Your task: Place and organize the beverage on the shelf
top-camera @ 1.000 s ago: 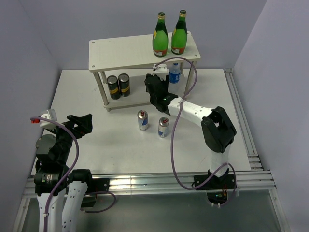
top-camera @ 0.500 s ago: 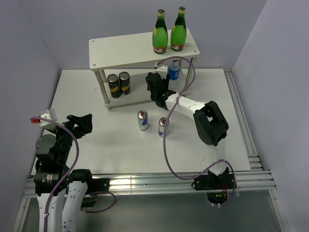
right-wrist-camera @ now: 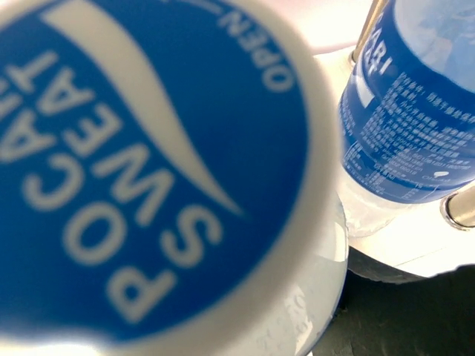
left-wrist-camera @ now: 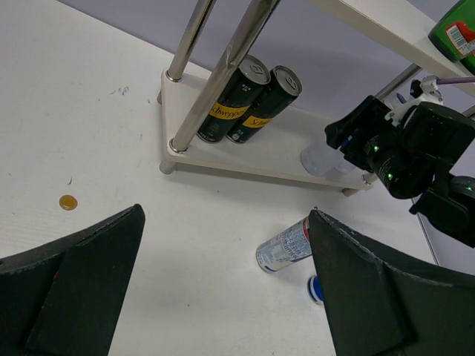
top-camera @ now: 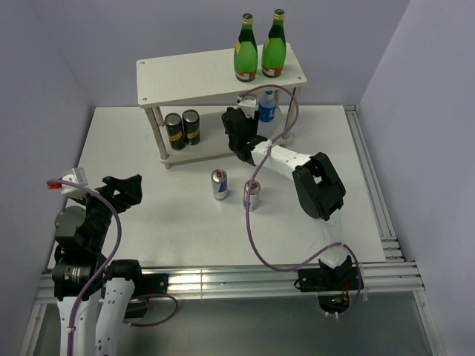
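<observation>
The shelf (top-camera: 193, 74) carries two green bottles (top-camera: 246, 48) (top-camera: 274, 46) on the right of its top board. One blue-labelled water bottle (top-camera: 268, 110) (right-wrist-camera: 415, 111) stands on the lower board. My right gripper (top-camera: 237, 124) is shut on a second water bottle (left-wrist-camera: 320, 158), over the lower board just left of the first. Its blue cap (right-wrist-camera: 148, 163) fills the right wrist view. Two silver-blue cans (top-camera: 220, 184) (top-camera: 252, 194) stand on the table in front of the shelf. My left gripper (top-camera: 122, 189) (left-wrist-camera: 223, 297) is open, far left of them, holding nothing.
Two dark cans with yellow bands (top-camera: 182, 130) (left-wrist-camera: 249, 104) stand on the left of the lower board, behind a shelf leg (left-wrist-camera: 215, 81). A small brown disc (left-wrist-camera: 68, 202) lies on the table. The right arm's purple cable (top-camera: 256, 222) loops over the nearer can.
The right arm has pushed toward the shelf, carrying its water bottle slightly further in over the lower board; its elbow swung left and back. The left arm has stayed still.
</observation>
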